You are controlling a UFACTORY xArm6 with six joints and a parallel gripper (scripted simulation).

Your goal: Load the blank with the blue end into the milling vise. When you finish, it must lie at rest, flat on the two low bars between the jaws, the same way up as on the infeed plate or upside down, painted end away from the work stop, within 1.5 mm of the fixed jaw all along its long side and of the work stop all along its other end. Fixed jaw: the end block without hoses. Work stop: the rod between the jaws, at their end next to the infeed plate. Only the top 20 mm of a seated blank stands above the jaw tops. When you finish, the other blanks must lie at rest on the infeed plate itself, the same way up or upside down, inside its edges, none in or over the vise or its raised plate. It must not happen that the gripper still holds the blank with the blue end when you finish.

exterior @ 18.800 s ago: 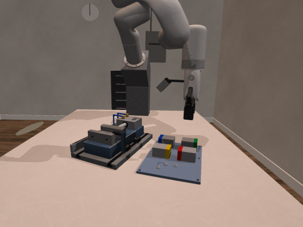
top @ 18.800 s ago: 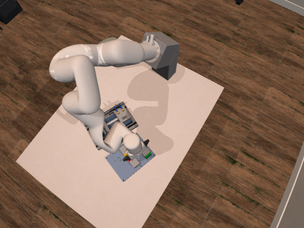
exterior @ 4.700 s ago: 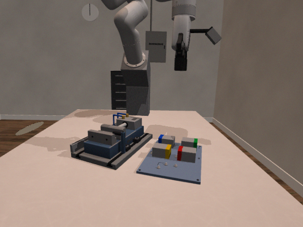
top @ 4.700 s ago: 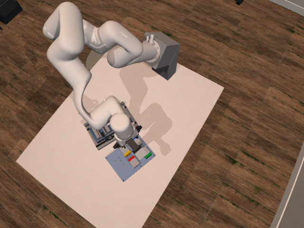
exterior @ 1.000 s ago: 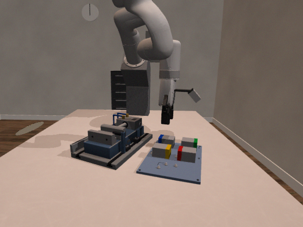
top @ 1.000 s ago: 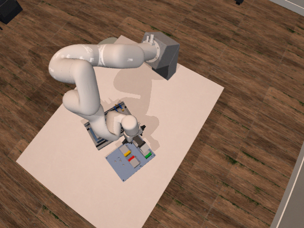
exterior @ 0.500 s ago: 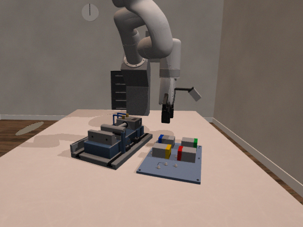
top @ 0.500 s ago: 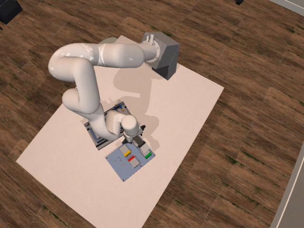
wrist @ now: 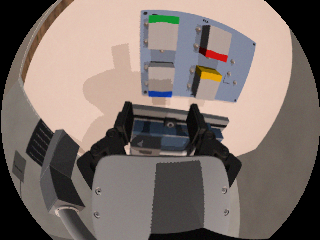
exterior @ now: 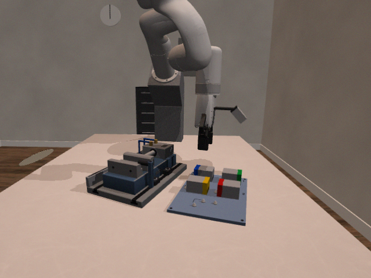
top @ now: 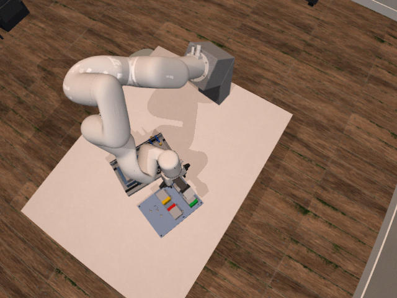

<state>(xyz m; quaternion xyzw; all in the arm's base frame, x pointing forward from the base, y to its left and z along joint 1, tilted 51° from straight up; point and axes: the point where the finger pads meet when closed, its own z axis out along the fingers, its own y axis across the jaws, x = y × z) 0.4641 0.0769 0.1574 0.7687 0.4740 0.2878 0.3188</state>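
Observation:
The blank with the blue end [exterior: 206, 171] [wrist: 160, 79] lies flat on the blue-grey infeed plate [exterior: 209, 212] [top: 159, 224] [wrist: 187, 27], at its back corner nearest the vise. In the top view the wrist hides it. My gripper [exterior: 204, 146] [top: 180, 185] [wrist: 160, 110] is open and empty. It points down and hangs well above the blue-ended blank. The vise [exterior: 140, 175] [top: 128, 187] [wrist: 162, 139] stands left of the plate with nothing between its jaws. Its fixed jaw [exterior: 124, 168] is the near block, and the hosed block [exterior: 160, 149] is at the far end.
Three other blanks lie on the plate, with a yellow end [exterior: 197, 183] [top: 163, 196] [wrist: 207, 82], a red end [exterior: 229, 188] [top: 173, 210] [wrist: 215, 43] and a green end [exterior: 231, 173] [top: 191, 198] [wrist: 162, 34]. Small white pegs [exterior: 203, 201] stand at the plate's front. The robot's grey base [exterior: 166, 113] is behind.

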